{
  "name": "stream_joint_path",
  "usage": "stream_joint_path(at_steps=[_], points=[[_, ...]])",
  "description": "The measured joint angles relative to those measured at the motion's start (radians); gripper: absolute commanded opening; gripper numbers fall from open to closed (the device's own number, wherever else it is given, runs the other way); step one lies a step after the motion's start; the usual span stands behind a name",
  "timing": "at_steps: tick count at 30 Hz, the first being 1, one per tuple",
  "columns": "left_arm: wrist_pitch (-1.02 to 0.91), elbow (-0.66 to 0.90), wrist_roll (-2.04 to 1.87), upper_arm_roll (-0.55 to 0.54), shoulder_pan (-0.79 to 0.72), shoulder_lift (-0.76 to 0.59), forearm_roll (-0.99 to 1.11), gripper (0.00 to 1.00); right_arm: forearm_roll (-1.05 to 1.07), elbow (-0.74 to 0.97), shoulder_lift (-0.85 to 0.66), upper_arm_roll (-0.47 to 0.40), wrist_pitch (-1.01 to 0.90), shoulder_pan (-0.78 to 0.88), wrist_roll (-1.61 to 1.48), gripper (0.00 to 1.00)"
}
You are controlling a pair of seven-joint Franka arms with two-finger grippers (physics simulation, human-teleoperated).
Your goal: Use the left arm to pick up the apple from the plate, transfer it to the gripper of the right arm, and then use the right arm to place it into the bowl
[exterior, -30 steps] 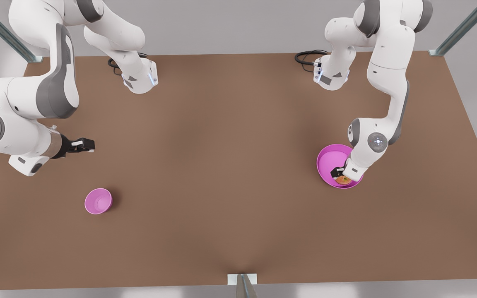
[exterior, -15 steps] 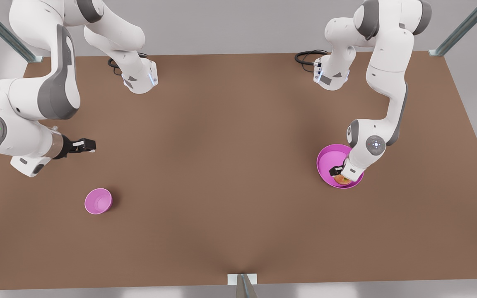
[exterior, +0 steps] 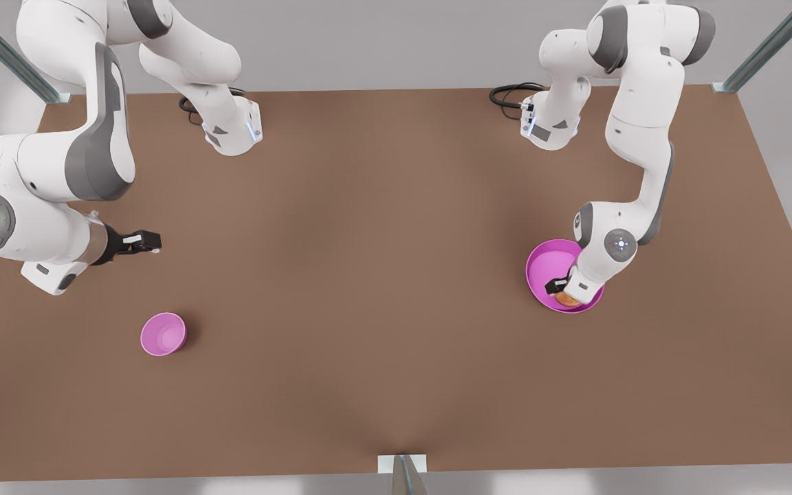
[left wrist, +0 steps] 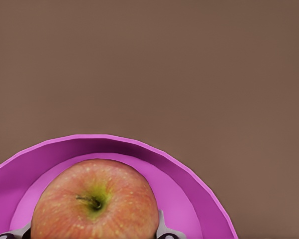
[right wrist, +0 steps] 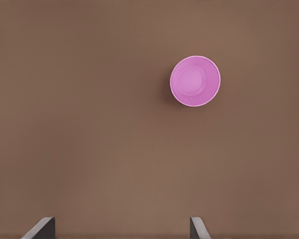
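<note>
While the first step of the task, the pick from the plate [exterior: 540,268], was in hand, the left gripper [exterior: 564,291] stood low over the apple [exterior: 567,300] at the lower right of the front view. The apple lay inside the magenta plate, near the rim closest to the camera. In the left wrist view the apple [left wrist: 95,201] sat at the bottom centre of the frame, stem upward, with one fingertip [left wrist: 163,230] just beside its flank and the other at the opposite flank. The jaws were thus spread to either side of the fruit; whether the pads pressed on its skin could not be told, and the apple appeared to rest on the plate [left wrist: 199,189].

The right gripper [exterior: 140,242] waited at the middle left of the front view, above the brown table [exterior: 382,275] and well apart from the small pink bowl [exterior: 163,334] at the lower left. In the right wrist view its fingertips stood wide apart at the bottom edge with nothing between them, and the bowl [right wrist: 195,80] lay in the upper right of that frame.

By judgement, the next move called for a firm closure on the apple's widest part, then a straight lift clear of the plate rim before travel toward the centre for the handover.
</note>
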Motion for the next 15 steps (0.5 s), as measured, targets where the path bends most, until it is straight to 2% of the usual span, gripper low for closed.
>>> stream_joint_path(at_steps=[15], points=[[0.005,0.006,-0.001,0.000,-0.001,0.010,-0.003,1.00,-0.001,0.002,0.004,0.000,0.001,0.001,-0.006,1.00]])
